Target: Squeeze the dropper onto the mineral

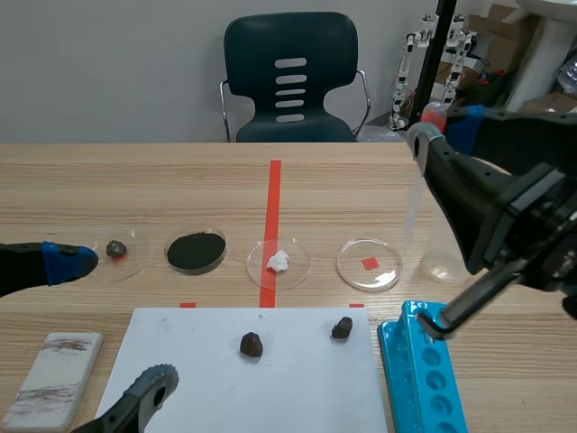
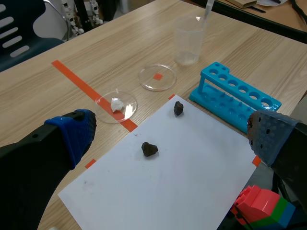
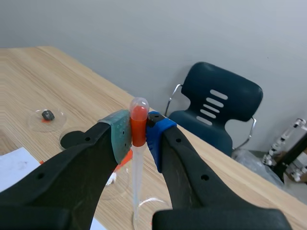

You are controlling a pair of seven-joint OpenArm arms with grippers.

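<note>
My right gripper (image 3: pixel 139 136) is shut on the red bulb of a clear plastic dropper (image 3: pixel 136 177), whose stem hangs down in the air. In the scene view the right gripper (image 1: pixel 429 131) stands raised at the right with the dropper (image 1: pixel 435 113) in it. Two dark mineral lumps (image 1: pixel 251 344) (image 1: pixel 342 327) lie on a white paper sheet (image 1: pixel 207 379); the left wrist view shows them too (image 2: pixel 149 149) (image 2: pixel 178 108). My left gripper (image 1: pixel 108 320) is open, raised at the left, holding nothing, with the nearer lump just ahead of it (image 2: pixel 170 136).
A row of petri dishes crosses the table: one with a small stone (image 1: pixel 115 248), one with black powder (image 1: pixel 196 252), one with a white lump (image 1: pixel 279 262), one bare (image 1: pixel 369 263). A blue tube rack (image 1: pixel 424 370) stands right of the paper. A grey block (image 1: pixel 54 379) lies front left.
</note>
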